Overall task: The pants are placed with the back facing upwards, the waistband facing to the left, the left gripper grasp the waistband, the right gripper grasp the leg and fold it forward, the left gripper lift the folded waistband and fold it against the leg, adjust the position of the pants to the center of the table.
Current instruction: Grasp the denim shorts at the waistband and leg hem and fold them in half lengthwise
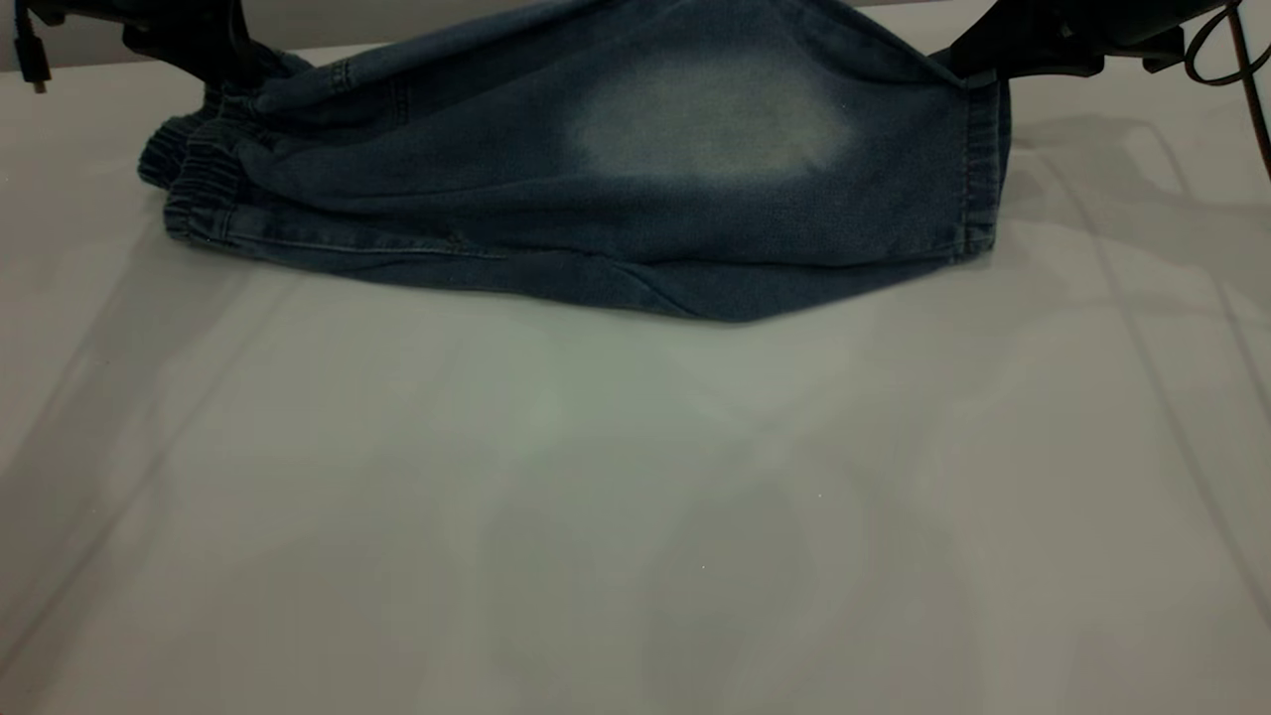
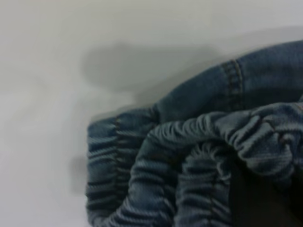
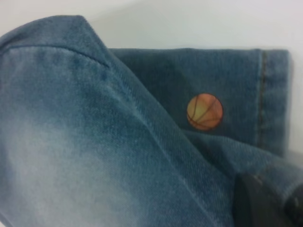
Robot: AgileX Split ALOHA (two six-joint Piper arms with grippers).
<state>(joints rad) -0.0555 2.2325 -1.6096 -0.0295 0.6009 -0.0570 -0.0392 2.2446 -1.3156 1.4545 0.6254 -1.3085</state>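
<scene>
Both pincers' fingertips buried in pants (image 1: 616, 199)

A thin strip of pale grey wall (image 1: 417, 25) shows beyond the far edge.

The exterior view is dim and a bit grey. The table (image 1: 635, 497) has a soft pale shine near the middle of the frame, and long faint shadow bands run across the lower left and the right side. A darker shadow sits on the table at the upper right. The pants (image 1: 596, 169) look dark, with only the faded patch bright. Both wrist views are brighter but blurry (the dark shapes in their lower right corners most of all). A soft grey shadow lies on the table in the left wrist view.
</scene>
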